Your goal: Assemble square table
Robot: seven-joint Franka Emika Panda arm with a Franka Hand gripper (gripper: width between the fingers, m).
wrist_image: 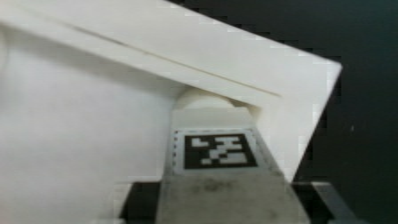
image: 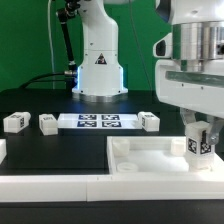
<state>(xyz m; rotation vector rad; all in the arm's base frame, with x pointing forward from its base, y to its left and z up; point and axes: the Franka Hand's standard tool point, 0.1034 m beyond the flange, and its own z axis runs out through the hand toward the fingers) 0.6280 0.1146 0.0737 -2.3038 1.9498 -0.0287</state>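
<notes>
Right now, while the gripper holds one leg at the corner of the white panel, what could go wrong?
1. The leg held in the gripper is very close to the corner of the panel. If it is slightly off line, it may catch on the raised rim instead of seating.
2. A sideways push at that corner could slide the panel across the table, and the alignment would be lost.

Marker board (image: pixel 98 121) flat on the black table (image: pixel 50 152), white bar (image: pixel 45 188) along its near edge.
</notes>
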